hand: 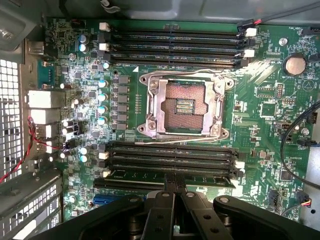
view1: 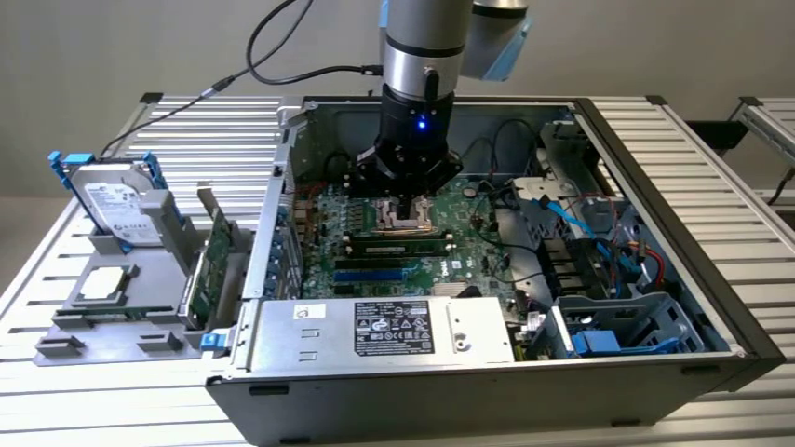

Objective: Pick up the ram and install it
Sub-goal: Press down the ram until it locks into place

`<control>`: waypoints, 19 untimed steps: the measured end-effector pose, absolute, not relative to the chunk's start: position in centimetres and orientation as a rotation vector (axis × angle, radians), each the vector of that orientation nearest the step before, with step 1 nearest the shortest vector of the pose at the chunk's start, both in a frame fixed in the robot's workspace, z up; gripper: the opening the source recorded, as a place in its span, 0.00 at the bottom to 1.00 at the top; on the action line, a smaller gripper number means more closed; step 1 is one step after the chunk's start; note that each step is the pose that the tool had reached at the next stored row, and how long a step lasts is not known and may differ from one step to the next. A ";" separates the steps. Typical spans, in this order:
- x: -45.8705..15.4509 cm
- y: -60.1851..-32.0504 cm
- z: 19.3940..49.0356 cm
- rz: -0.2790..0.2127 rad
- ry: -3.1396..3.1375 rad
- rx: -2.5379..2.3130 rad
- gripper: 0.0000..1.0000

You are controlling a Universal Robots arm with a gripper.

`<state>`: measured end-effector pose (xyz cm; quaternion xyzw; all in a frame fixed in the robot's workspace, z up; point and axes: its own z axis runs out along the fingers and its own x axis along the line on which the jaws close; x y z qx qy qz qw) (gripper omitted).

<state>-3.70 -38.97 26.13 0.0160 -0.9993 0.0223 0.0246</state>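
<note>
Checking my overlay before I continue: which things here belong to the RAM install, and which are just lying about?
Job: ram in a memory slot; gripper directly over it; motherboard.
Lying about: hard drive; expansion card; power supply.

Even, soft light fills the exterior view, the ribbed surface [view1: 695, 186] bright; the computer case [view1: 497, 400] front wall is dark at 6 o'clock; a blue indicator glows on the arm; in the wrist view the motherboard [hand: 265, 100] is well lit, capacitor tops glaring at 9 o'clock; the gripper [hand: 174, 200] is sharp and shadowed.
</note>
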 end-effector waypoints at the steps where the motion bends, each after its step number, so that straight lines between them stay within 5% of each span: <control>1: -3.7 -39.0 26.1 0.069 -3.091 0.050 0.11; 19: -4.1 -41.9 26.1 0.068 -3.091 0.050 0.11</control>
